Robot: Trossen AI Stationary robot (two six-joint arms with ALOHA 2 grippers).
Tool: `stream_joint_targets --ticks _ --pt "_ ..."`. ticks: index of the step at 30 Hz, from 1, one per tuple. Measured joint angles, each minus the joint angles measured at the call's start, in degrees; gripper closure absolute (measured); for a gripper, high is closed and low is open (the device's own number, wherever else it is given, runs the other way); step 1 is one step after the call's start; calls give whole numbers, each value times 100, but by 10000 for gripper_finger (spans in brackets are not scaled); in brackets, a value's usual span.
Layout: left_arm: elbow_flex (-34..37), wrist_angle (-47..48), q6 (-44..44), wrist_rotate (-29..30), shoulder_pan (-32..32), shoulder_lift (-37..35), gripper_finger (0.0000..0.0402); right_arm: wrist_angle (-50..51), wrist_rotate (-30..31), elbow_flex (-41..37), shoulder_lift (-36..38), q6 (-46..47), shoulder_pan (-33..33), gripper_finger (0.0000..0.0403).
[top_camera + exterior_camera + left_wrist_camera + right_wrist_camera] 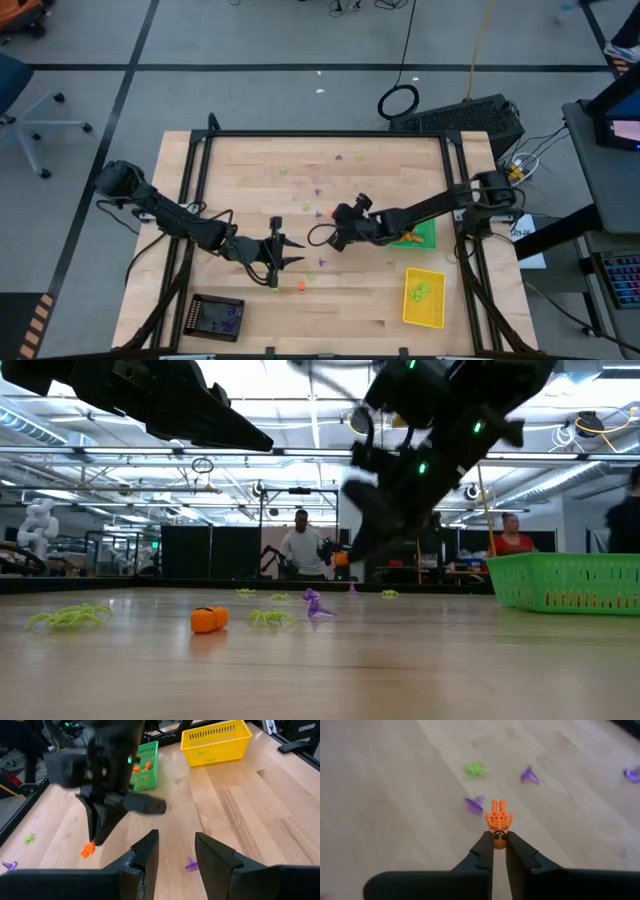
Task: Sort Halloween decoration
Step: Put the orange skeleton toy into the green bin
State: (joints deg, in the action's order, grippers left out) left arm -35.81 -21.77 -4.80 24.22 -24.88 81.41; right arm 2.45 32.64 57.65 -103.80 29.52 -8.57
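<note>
1. Right pincer [500,851] is closed on an orange skeleton trinket [499,819], lifted over the tabletop [380,300], probably for the green tray [424,234].
2. Left pincer [176,851] hovers half-open, empty, near a purple trinket [190,864].

A pale wooden desk [250,160] carries three trays — green [426,233], yellow [424,297], black [217,317]; people [301,547] stand in the room behind.
</note>
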Motion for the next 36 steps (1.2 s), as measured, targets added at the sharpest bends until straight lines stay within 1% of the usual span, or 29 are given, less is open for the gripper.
stream_joint_targets --ticks 8,16,20,26,32,36 --pt "0 -48 4 -83 0 0 275 16 4 4 725 -436 -501 393" --pt "0 -63 22 -164 0 0 275 353 123 5 1476 -709 -1258 393" --pt "0 -263 89 -234 -15 0 275 383 648 7 1596 -994 -1725 392" --pt "0 -432 105 -346 -26 0 275 392 1074 7 1612 -1224 -2274 392" --pt "0 -439 111 -346 -26 0 275 398 1086 7 1646 -1398 -2733 392" --pt "0 -438 149 -346 -26 0 275 620 1082 7 1919 -1585 -2962 392"
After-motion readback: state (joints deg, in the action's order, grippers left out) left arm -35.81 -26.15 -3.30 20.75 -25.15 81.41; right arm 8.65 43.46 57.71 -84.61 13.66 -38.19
